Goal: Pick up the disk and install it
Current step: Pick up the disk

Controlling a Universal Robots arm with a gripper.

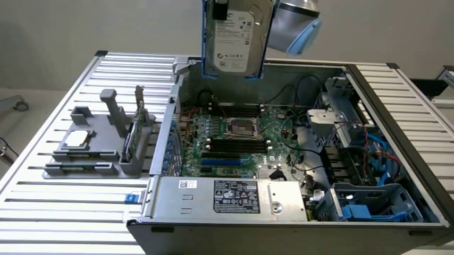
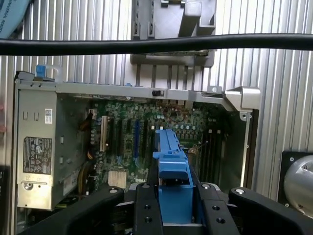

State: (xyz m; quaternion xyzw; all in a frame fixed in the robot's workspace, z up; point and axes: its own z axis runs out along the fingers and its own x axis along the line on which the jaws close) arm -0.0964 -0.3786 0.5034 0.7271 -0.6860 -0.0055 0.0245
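Black end effector (image 2: 177, 196) around upright silver-grey disk (image 1: 237, 37), white-labelled, blue-framed

On the ribbed metal surface (image 1: 64, 223) sits an open dark computer case (image 1: 284, 239); at its nine o'clock, a grey plastic rack (image 1: 106, 167) holds a square silver chip (image 1: 76, 139).

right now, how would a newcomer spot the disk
Find the open computer case on the slatted table. Above its far wall hangs the disk, upright in the gripper. It is a silver slab with white label and blue frame, unlike the small square chip.
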